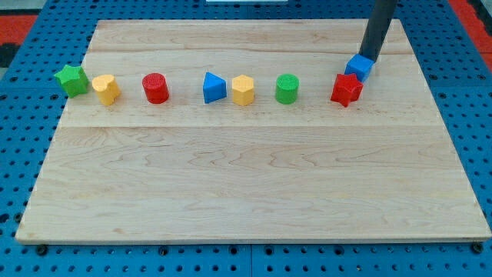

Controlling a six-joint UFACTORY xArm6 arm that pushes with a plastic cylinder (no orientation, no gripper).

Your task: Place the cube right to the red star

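A blue cube [359, 67] sits near the board's top right. It touches the upper right side of the red star [347, 90]. My tip [367, 58] stands at the cube's top right edge, touching it or nearly so. The dark rod rises from there out of the view's top.
A row of blocks runs leftward from the star: a green cylinder [287, 88], a yellow hexagonal block [243, 90], a blue triangular block [213, 88], a red cylinder [155, 88], a yellow block [107, 89] and a green star [71, 80]. The wooden board's [246, 192] right edge lies right of the cube.
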